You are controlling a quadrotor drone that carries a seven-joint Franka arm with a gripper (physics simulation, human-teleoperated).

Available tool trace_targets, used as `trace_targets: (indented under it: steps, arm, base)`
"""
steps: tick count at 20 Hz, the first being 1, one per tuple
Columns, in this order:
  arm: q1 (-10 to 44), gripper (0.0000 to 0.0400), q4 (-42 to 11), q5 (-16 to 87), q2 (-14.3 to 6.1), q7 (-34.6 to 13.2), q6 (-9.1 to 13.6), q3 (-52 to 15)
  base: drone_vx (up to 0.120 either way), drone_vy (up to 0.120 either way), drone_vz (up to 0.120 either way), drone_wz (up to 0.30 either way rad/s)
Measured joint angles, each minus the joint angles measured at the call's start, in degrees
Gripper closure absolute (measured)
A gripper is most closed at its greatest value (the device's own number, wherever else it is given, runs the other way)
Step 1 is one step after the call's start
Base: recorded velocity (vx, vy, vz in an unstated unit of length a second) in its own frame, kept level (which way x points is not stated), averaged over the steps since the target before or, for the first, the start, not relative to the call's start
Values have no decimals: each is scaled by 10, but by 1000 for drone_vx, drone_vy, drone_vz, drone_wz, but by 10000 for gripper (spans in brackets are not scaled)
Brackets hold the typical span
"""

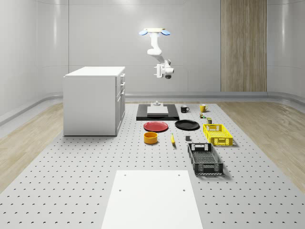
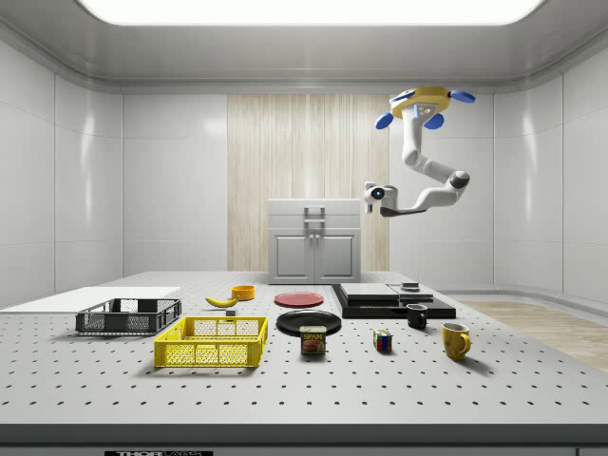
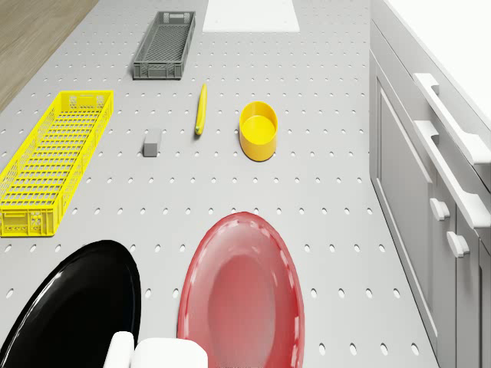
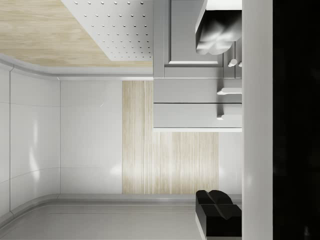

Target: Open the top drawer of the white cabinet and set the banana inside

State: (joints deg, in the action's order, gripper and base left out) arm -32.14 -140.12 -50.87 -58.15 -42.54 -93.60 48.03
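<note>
Perforated grey bench (image 1: 71, 191) runs the length of a pale, curved-walled room, and we read it from the whole-scene view's front edge backward. Past a black crate (image 1: 205, 159) lies the banana (image 1: 172, 139), flat on the bench between an orange bowl (image 1: 150, 138) and a yellow crate (image 1: 218, 134). Its long axis runs front to back, roughly parallel to the cabinet's front.

Beyond it sit a red plate (image 1: 156, 126) and a black plate (image 1: 187, 125). To the whole-scene view's left stands the white cabinet (image 1: 93, 100), its top drawer (image 2: 313, 208) shut, with the bar handle (image 3: 453, 115) untouched.

Farthest back, the drone (image 1: 154, 32) hovers high over a black slab (image 1: 157, 116) at the bench's far end, and its arm hangs down and bends toward the cabinet. The hand (image 1: 156, 71) hangs in open air at about the height of the top drawer and faces its front, well apart from it. In the wrist view the fingers (image 4: 215, 40) stand wide, holding nothing, and the drawer fronts lie between them.

We judge the drawer to be the first job. It lies straight ahead of the hand, toward the whole-scene view's left, and the handle's bar runs level across the front. The banana waits well below and nearer the front of the bench.
</note>
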Motion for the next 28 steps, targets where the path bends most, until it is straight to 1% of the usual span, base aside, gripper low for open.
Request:
trace_targets:
  steps: [14,18,25,28]
  arm:
    - [-26,0,-3,20,-26,-17,-24,9]
    - [-32,0,-4,26,-33,-21,-30,11]
    - [-42,0,-6,34,-44,-29,-39,15]
    - [-46,0,-6,38,-48,-31,-43,16]
  base:
    - [120,-120,0,0]
    - [120,-10,0,0]
    - [120,-114,0,0]
    - [120,0,0,0]
